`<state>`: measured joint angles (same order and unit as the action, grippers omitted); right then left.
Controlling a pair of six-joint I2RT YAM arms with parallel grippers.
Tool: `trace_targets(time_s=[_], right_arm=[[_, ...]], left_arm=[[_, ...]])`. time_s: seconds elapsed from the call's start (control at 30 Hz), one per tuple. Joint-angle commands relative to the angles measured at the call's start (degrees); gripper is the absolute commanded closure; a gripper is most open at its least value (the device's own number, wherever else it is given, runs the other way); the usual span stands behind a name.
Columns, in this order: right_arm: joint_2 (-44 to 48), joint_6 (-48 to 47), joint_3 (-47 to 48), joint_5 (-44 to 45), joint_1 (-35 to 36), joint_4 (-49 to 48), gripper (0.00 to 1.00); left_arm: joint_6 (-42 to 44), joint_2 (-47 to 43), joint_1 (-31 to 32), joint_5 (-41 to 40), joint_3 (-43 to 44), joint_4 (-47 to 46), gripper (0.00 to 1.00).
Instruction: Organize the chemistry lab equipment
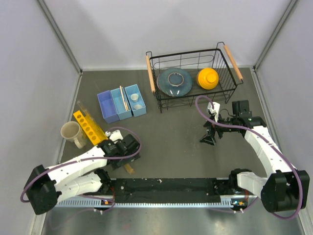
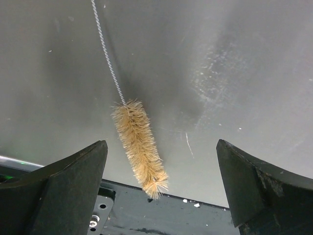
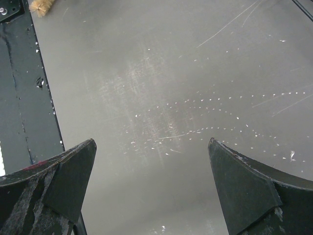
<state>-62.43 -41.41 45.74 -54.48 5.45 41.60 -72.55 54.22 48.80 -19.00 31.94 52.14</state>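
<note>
walls (image 1: pixel 146 29): plain white | tabletop (image 1: pixel 171 147): dark grey (scuffed, scratched)

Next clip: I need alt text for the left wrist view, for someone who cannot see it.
A wire brush with tan bristles lies on the grey table, centred under the wide-open left gripper and touched by neither finger. Its twisted wire handle runs to the top edge, and its bristle tip reaches a black strip at the bottom.

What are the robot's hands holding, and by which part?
Nothing. Both the left gripper and right gripper are open; the wire brush lies untouched on the table.
</note>
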Motion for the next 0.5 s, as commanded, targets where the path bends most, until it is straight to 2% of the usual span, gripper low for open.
trace_targets(time_s=[0.0,0.13,0.2,0.3,0.37,0.43,0.47], right_arm=[[-0.1,-1.3,0.3,-1.0,-0.6,-0.8,0.01],[-0.9,-1.3,0.3,-1.0,-0.7,-0.7,0.01],[-1.1,-1.2,0.6,-0.9,-0.8,-0.8,0.01],[-0.3,-1.2,0.3,-0.6,-0.7,-0.8,0.01],[-0.3,-1.3,0.3,-0.7,-0.6,-0.9,0.01],[-0.6,-1.2,0.5,-0.6,-0.6,-0.8,0.01],[-0.7,-1.2,0.4,-0.5,-0.7,-0.8,0.01]], left_arm=[[-5.9,4.1,0.2,-1.6,-1.0,-1.5,0.01],[-6.5,9.1,0.1,-1.2,-0.4,-2.4,0.02],[-6.4,10.6,0.1,-1.3,-0.1,-3.3,0.06],[-6.5,12.8,-0.1,-1.7,0.1,-3.9,0.18],[-6.0,14.1,-0.4,-2.0,0.7,-3.8,0.32],[-5.5,15.7,-0.5,-2.6,1.5,-3.5,0.38],[-5.1,16.0,-0.6,-2.9,1.8,-3.4,0.44]])
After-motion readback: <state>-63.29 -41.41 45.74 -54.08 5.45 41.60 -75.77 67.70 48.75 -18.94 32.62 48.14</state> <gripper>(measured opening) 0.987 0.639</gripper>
